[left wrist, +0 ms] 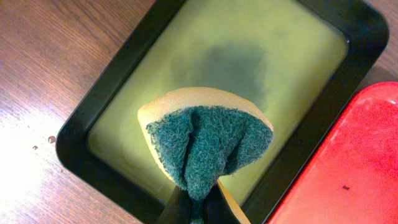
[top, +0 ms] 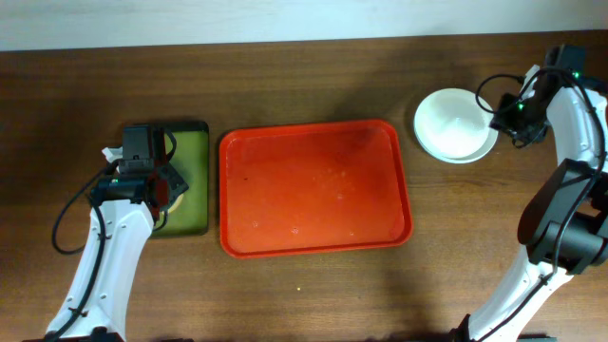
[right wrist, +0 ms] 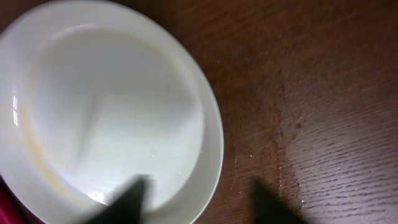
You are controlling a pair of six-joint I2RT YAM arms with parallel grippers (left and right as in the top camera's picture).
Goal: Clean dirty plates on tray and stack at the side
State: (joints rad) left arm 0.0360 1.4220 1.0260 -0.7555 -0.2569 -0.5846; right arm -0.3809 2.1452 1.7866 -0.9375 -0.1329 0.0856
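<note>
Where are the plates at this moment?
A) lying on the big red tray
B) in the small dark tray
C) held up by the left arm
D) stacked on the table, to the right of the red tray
D: the plates sit stacked on the table past the right end of the red tray, which carries none.

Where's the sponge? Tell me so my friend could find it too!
Find the big red tray in the middle. Right beside it, on the left, sits a smaller dark tray, yellow-green inside, and the sponge hangs above it, pinched in the left tool. It's the only squishy thing: yellow on one side, scratchy dark green on the other, folded over.
</note>
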